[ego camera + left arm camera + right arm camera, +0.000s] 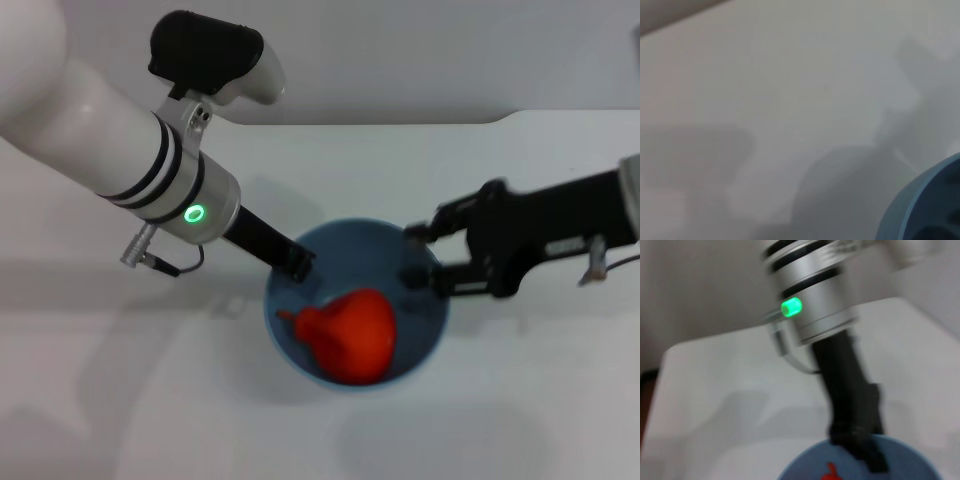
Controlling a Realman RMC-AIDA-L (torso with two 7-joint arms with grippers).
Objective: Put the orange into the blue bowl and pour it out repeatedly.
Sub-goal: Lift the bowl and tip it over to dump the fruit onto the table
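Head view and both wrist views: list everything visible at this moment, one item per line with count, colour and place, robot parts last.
orange: one, red-orange, lying inside the blue bowl, toward its near side, stem nub pointing to the robot's left.
blue bowl: one, light blue, held above the table by the left gripper, in the middle of the head view, between the two grippers.
table: one, white, under everything.
left gripper: one, black, on a white and silver arm with a green light, at the bowl's left rim.
right gripper: one, black, at the bowl's right rim, one finger outside the wall and the other over the inside.
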